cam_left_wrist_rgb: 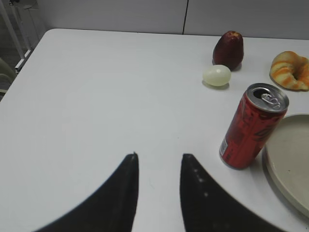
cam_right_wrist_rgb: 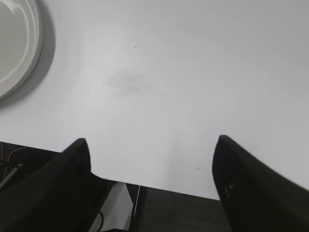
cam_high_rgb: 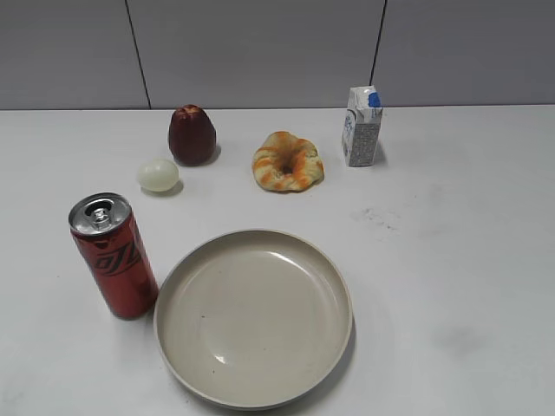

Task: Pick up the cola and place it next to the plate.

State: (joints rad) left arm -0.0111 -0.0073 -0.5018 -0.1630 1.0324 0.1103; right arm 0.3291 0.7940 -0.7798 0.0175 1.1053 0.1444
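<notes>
The cola (cam_high_rgb: 114,256) stands upright on the white table (cam_high_rgb: 451,260), its long axis vertical and its silver pull-tab top facing up — in the exterior view it leans slightly only through perspective. It sits just beside the plate (cam_high_rgb: 253,316), at the plate's left rim; whether can and rim touch cannot be told. The script lettering faces the exterior camera.

In the left wrist view the left gripper (cam_left_wrist_rgb: 159,162) hovers over bare table with a narrow gap between its two dark fingers, holding nothing. The cola lies ahead of it and to its right, apart from the fingertips, with the plate's edge just to the right of the can.

The right gripper (cam_right_wrist_rgb: 152,145) is spread wide and empty, sitting at the table's near edge; the plate's rim shows at the upper left of its view, well apart from the fingers. The cola is not visible there.

Beyond the plate, farther back on the table, a pale egg (cam_high_rgb: 157,175) lies beside a dark red fruit (cam_high_rgb: 192,134). To the right of these sits a twisted orange-and-cream bread ring (cam_high_rgb: 287,161), then a small milk carton (cam_high_rgb: 362,126) — standing upright.
</notes>
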